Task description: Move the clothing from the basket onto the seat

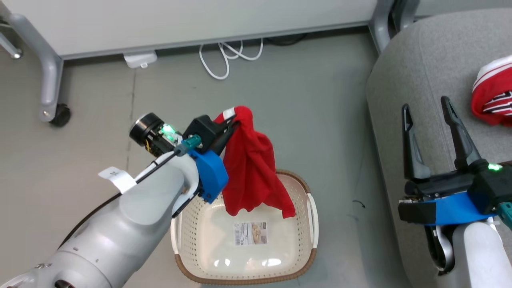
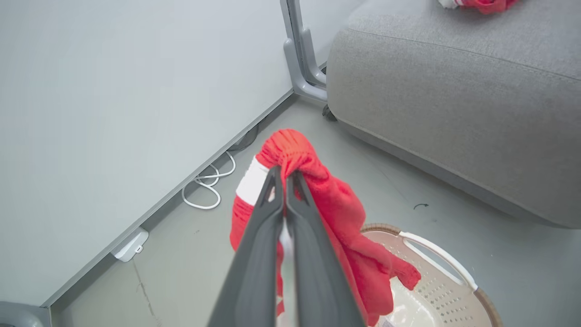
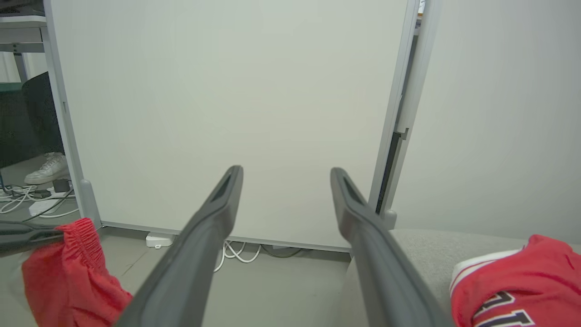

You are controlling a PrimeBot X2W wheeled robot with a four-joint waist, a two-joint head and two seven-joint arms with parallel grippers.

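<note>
Airborne now: your left jaws are clamped shut on the waistband of the soft red elastic-waist shorts [image 1: 252, 172], which dangle over the 12 o'clock rim of the cream-white perforated plastic laundry basket [image 1: 188, 244] (hem trailing inside its outline). Carry step, I'd say. Next you let go over the basket, not over the big grey fabric seat cushion [image 1: 420, 60] with the red white-striped jersey [image 1: 492, 96] lying there. Right jaws stand wide apart, empty. The basket-floor sticker [image 1: 251, 233] is too small to read; the jersey's digits are cut off.
</note>
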